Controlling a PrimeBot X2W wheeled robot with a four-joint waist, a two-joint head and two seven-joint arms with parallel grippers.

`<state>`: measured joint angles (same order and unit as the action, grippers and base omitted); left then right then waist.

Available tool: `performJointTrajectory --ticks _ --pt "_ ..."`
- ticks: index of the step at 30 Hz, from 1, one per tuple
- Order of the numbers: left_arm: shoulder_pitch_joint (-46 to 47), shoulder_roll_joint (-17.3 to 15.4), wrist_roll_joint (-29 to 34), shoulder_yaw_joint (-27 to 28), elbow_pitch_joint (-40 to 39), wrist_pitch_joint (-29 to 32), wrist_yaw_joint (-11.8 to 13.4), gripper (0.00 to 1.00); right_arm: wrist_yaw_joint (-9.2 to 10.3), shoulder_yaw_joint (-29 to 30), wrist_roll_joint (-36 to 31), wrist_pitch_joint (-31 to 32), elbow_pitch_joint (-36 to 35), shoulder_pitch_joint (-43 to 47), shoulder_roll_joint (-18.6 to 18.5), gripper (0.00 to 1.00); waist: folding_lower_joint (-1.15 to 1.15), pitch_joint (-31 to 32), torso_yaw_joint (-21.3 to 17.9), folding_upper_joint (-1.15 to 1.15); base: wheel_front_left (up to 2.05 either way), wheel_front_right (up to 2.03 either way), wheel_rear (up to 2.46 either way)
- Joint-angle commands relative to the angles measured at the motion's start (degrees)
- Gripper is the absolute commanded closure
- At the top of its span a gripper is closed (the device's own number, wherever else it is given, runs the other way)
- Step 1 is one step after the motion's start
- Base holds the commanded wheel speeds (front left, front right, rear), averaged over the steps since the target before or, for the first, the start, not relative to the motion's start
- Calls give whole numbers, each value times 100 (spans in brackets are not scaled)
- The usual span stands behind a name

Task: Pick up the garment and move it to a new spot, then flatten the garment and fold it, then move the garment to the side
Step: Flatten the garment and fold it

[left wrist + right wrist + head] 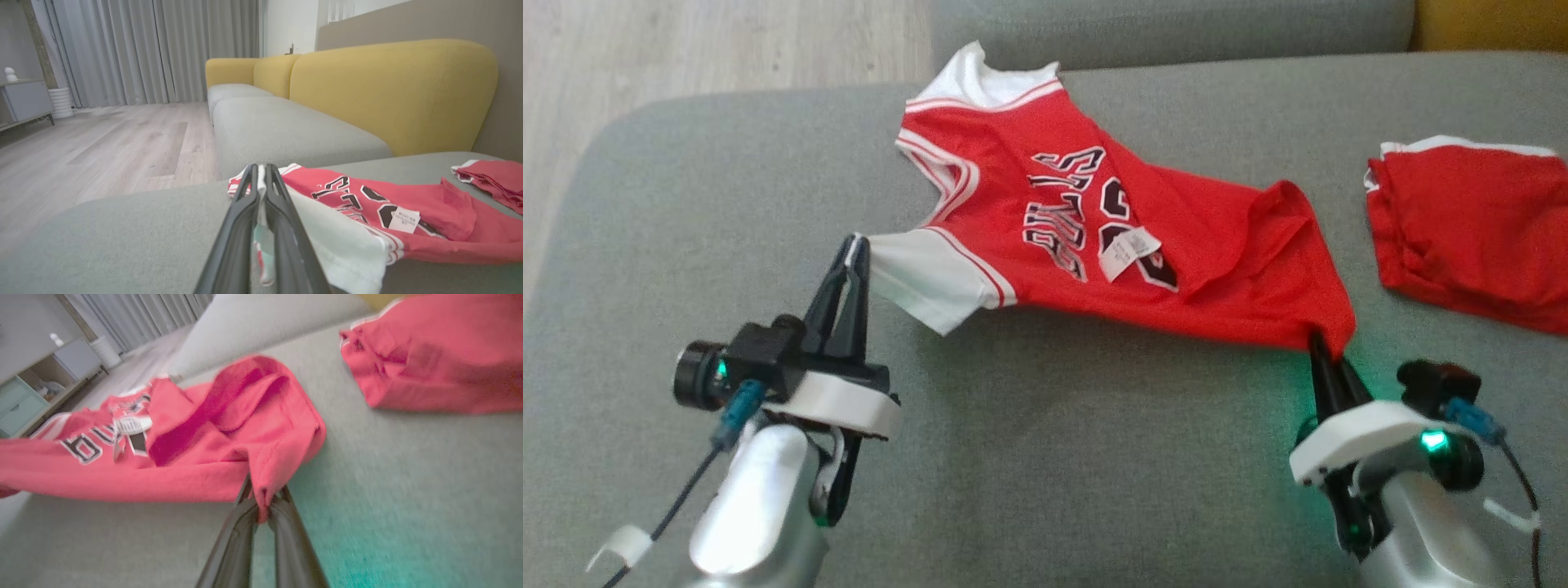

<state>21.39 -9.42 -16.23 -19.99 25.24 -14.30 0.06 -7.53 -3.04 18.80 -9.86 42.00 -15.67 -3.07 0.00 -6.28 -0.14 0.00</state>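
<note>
Spanning the grey sofa seat [1054, 474], the red jersey [1086, 196] is pinched at its white sleeve by the left tool [855, 242], at a hem corner by the right tool [1316, 339] (red shorts [1470, 229] lie apart).

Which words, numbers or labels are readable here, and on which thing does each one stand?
"BULLS": black lettering on the chest of the red jersey, sideways in the head view.
Number beside it: partly hidden by a fold and the tag, not surely readable.
White tag on the jersey: print too small to read.
Second red garment: no text visible.
</note>
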Motion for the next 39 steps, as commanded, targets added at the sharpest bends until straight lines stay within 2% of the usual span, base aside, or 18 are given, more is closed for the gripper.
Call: performJointTrajectory --ticks 1,9,15,25,29,33,35,39 --pt "170 -167 -60 327 -314 -69 41 100 4 -158 -34 -119 -432 -193 19 100 0 189 44 0 0 0 0" --pt "911 -410 -395 673 -755 219 -116 100 4 -328 -316 298 -1912 -1042 -38 100 0 702 135 0 0 0 0" --pt "1936 -612 -620 937 -1249 647 -191 100 4 -733 -258 717 -2828 -1982 -519 100 0 897 148 0 0 0 0" --pt "2670 -887 -1061 1463 -2417 1174 -79 100 4 -878 -192 1327 -4118 -2539 -1219 100 0 952 97 0 0 0 0" --pt "2465 -953 -1417 1543 -2800 1675 -92 100 4 -716 -205 1879 -4614 -2334 -1362 100 0 892 72 0 0 0 0" --pt "2130 -1179 -1568 1551 -2880 2103 -155 100 4 -678 -236 2424 -4906 -2048 -1426 100 0 715 27 0 0 0 0" --pt "2085 -1227 -1719 1585 -2821 2301 -175 100 4 -642 -239 2646 -4936 -2002 -1468 100 0 516 22 0 0 0 0" --pt "2340 -1535 -1580 1444 -2520 2538 -343 100 4 -684 -228 2839 -4653 -2366 -1537 100 0 -147 -20 0 0 0 0"
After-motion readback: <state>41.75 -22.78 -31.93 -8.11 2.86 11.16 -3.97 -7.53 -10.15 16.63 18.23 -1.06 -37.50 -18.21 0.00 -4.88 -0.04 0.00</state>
